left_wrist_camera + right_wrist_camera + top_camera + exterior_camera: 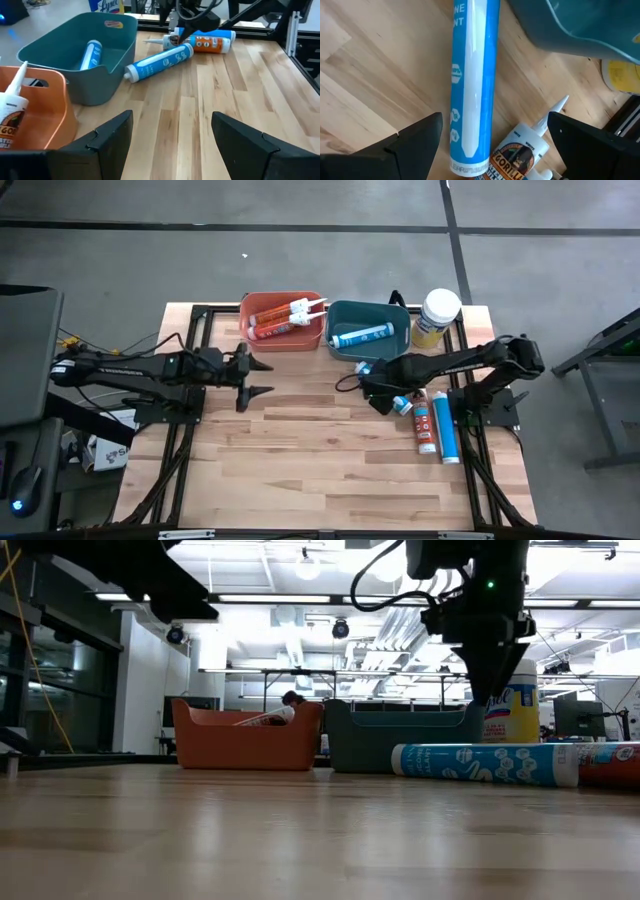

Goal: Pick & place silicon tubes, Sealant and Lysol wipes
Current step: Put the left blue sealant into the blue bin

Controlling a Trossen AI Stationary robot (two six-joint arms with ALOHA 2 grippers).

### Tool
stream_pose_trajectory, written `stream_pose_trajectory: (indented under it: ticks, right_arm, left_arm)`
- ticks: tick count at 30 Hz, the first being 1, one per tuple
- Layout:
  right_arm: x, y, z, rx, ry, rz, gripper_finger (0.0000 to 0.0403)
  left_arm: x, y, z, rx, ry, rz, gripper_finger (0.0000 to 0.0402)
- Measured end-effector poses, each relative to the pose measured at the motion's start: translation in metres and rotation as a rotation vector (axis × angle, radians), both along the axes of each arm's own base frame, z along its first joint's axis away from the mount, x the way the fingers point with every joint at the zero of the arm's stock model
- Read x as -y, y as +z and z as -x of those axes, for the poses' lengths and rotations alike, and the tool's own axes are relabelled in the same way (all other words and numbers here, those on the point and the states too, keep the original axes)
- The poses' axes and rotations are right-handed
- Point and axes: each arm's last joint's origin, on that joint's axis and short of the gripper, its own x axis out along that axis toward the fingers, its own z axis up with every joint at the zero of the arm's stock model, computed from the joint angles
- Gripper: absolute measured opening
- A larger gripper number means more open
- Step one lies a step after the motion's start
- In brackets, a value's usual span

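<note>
Right pincer (378, 398) hangs low over the bench (300, 470), its fingers spread wide with nothing between them. In the right wrist view a blue silicone tube (472, 85) lies flat on the wood directly below the gap, and a Gorilla sealant tube (520, 150) with a white nozzle lies just beside it. In the high view the blue silicone tube (446, 430) and an orange-labelled tube (424, 423) lie side by side on the right of the bench, near the right arm.

Just beyond the right pincer, toward the far edge, stands a teal bin (368, 330) with one blue tube (360, 335) lying inside. To its left, just beside it, stands an orange bin (283, 322) holding sealant tubes (285, 315) with white nozzles. The Lysol wipes (438, 316) stand upright at the far right corner, just to the right of the teal bin, white lid on top.

Left pincer (255, 377) hovers over the left half of the bench, near the orange bin, its fingers apart and empty. In the left wrist view both bins and the tubes on the wood show ahead of it.
</note>
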Motion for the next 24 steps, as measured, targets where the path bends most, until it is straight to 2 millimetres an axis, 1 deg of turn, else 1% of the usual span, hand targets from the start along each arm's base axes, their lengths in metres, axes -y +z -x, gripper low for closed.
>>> stream_pose_trajectory:
  ticks: [5,17,21,24]
  right_arm:
    - [0.0,0.0,0.0,0.012,-0.026,0.004,0.0358]
    - [-0.001,-0.001,-0.008,0.084,-0.027,-0.056,0.0358]
    - [0.0,-0.001,-0.008,0.091,-0.033,-0.071,0.0358]
    - [0.001,-0.001,-0.009,0.1,-0.034,-0.079,0.0358]
  left_arm:
    - [0.008,0.0,0.0,-0.002,-0.019,-0.008,0.0264]
    - [0.024,0.0,0.002,-0.001,-0.056,-0.015,0.0264]
    - [0.031,-0.003,0.003,-0.005,-0.067,-0.022,0.0264]
    - [0.035,-0.01,0.003,0.005,-0.09,-0.017,0.0264]
